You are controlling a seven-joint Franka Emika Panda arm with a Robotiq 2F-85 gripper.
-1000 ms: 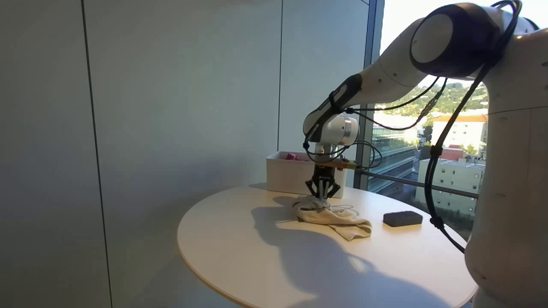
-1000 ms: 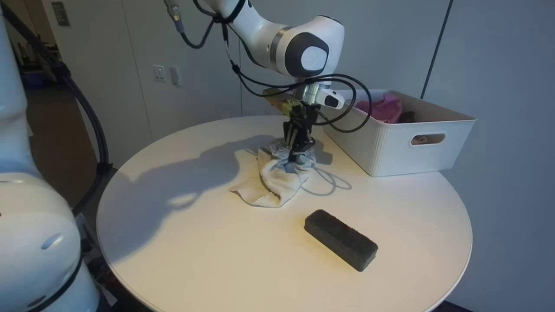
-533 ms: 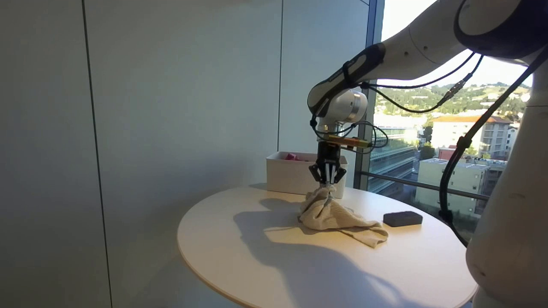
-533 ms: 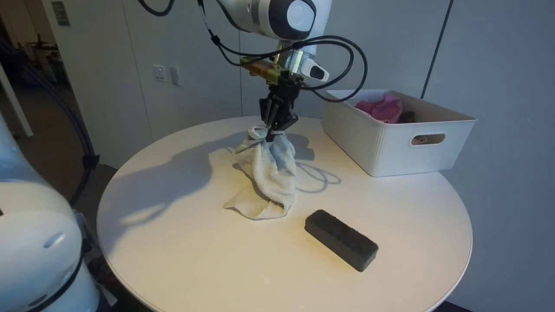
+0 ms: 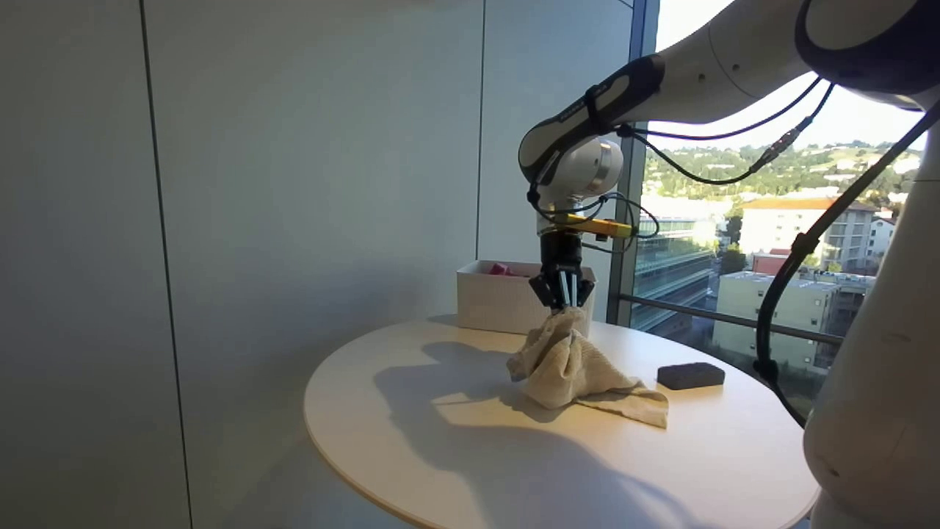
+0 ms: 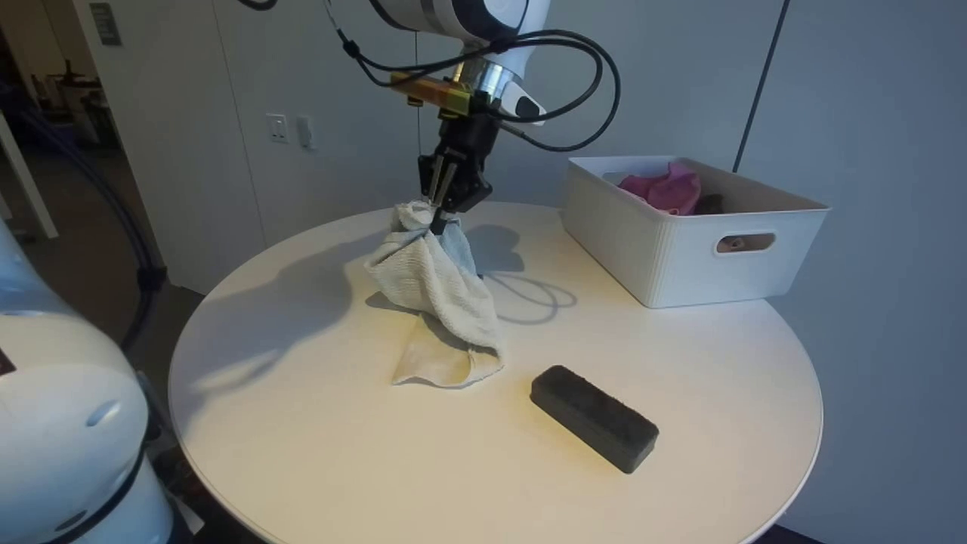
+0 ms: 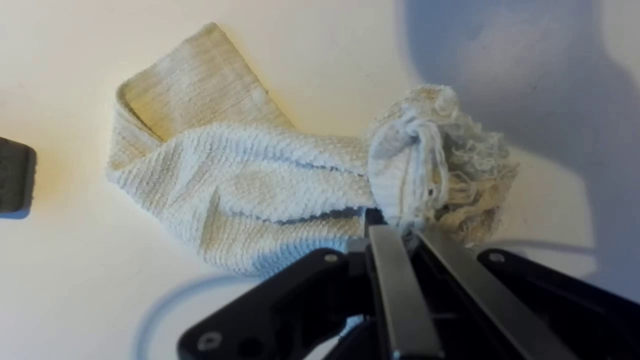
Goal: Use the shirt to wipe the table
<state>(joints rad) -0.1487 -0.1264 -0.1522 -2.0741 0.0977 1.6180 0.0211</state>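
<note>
Left of centre in an exterior view, I see the gripper (image 6: 434, 214) pinching the ribbed cream cloth (image 6: 438, 279) by its bunched top. The cloth's lower end rests on the round table (image 6: 332, 453).

Rough ribbed cloth (image 7: 280, 185), smooth table (image 6: 355, 461), metal fingers (image 7: 400, 285)
</note>
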